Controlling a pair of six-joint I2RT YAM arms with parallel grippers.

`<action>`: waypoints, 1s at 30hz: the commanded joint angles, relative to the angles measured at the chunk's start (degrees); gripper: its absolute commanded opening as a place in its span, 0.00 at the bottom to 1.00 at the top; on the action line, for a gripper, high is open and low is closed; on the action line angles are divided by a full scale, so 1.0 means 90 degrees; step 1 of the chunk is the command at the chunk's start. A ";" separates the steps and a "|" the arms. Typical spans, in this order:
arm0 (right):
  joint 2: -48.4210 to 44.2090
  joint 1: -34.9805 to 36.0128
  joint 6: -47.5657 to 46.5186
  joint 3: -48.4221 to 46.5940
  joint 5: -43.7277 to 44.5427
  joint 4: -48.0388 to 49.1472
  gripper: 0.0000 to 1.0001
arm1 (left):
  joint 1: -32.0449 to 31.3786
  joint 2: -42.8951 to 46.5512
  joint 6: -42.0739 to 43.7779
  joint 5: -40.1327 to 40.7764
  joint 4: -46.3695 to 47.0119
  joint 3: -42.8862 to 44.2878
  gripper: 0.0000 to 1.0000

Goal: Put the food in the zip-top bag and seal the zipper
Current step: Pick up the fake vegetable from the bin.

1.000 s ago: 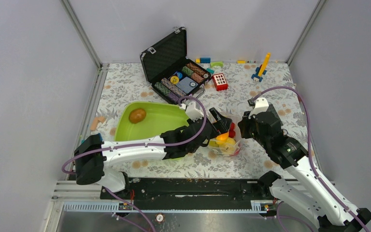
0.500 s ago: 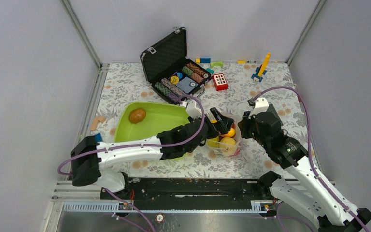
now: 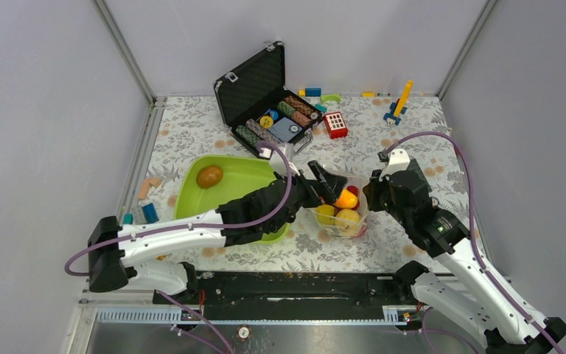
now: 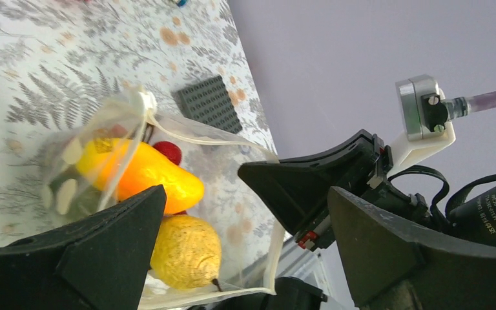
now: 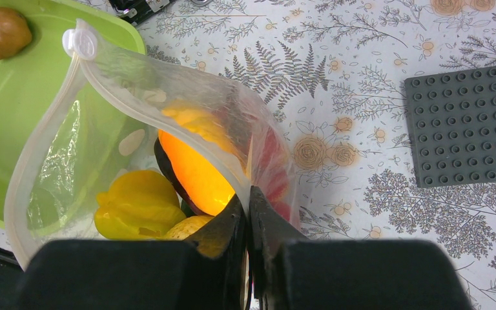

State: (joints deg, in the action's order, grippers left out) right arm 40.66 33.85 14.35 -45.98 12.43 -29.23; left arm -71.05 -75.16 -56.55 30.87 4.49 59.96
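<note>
Your floral-covered bench carries an open black poker-chip case at the far side. Near of the case lies a lime-green tray. The zip-top bag sits just beside the tray's right edge, with its mouth gaping upward. A grey studded baseplate lies flat on the bench to the bag's right.

Your left tool hangs over the bag's mouth with its jaws spread wide and nothing between them. Your right tool is pinched tight on the bag's right rim and holds it up.

Inside the bag you have several pieces, among them:
- an orange fruit
- a yellow star fruit
- a yellow pear
- a red piece

1 brown round fruit lies in the tray's far left part. The zipper curves open, unsealed.
</note>
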 commanded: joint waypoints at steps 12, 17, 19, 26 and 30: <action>-0.0016 -0.0022 -0.0021 0.0005 0.0107 0.0143 0.09 | 0.2236 0.0917 0.0912 -0.1446 -0.1935 -0.0158 0.99; -0.0016 -0.0021 -0.0034 0.0010 0.0143 0.0145 0.09 | 0.3333 0.0733 0.1194 -0.1576 -0.2918 0.0040 0.99; -0.0026 -0.0026 -0.0034 0.0006 0.0143 0.0134 0.09 | 0.3579 0.0666 0.1732 -0.1276 -0.3067 0.0090 0.99; 0.0049 -0.0025 -0.0060 0.0000 0.0209 0.0136 0.09 | 0.4029 -0.0185 0.4533 0.0341 -0.2893 0.0025 0.99; 0.0071 -0.0023 -0.0062 0.0008 0.0208 0.0145 0.09 | 0.4235 -0.0773 0.5469 0.1116 -0.2494 -0.0046 0.99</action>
State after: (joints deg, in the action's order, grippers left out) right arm 41.15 33.85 14.28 -45.93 12.91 -29.23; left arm -34.76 -78.35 -20.69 30.83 -21.32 58.78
